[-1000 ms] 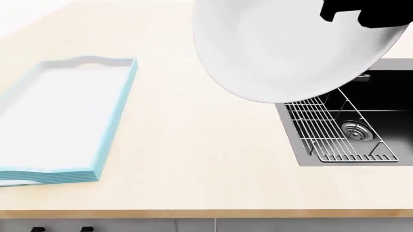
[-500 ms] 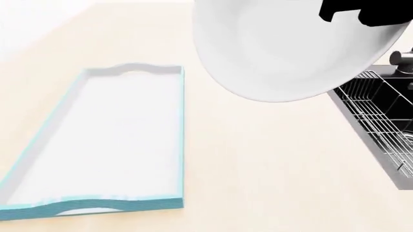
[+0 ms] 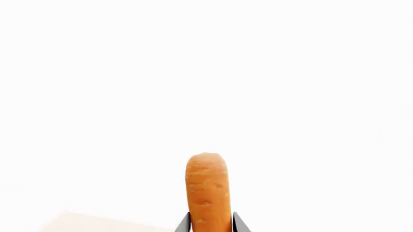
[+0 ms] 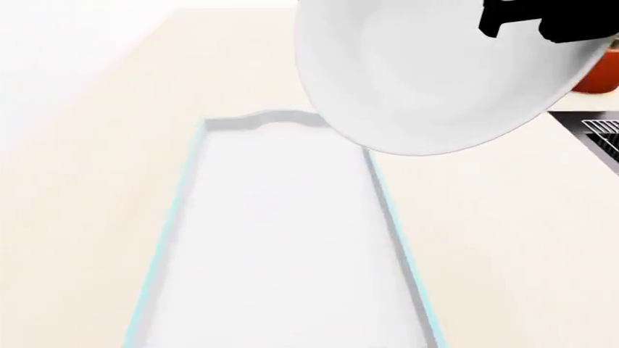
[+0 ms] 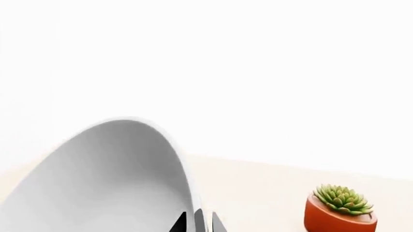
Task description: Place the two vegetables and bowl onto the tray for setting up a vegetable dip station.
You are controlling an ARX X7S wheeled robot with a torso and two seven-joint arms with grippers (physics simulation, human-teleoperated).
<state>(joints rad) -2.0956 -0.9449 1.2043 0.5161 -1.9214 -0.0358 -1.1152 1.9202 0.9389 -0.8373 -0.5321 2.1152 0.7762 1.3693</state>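
An orange carrot (image 3: 206, 186) sticks out from between the grey fingers of my left gripper (image 3: 211, 221), which is shut on it against a blank white background. In the head view the large white bowl (image 4: 435, 72) hangs tilted at the top right, with my black right gripper (image 4: 501, 23) on its upper rim. The right wrist view shows the bowl's grey outside (image 5: 110, 179) and my right gripper (image 5: 199, 223) shut on its rim. The tray (image 4: 170, 239) lies lengthwise on the counter, its far end under the bowl. The cucumber is out of view.
A terracotta pot with a green succulent (image 5: 342, 212) stands on the pale wood counter; it also shows at the head view's right edge (image 4: 601, 72). A corner of the sink with its wire rack (image 4: 604, 134) shows just below that pot.
The head view has swung left: the tray slid from the left to the middle, under the bowl, and the sink left to the right. The bowl kept its place in the view.
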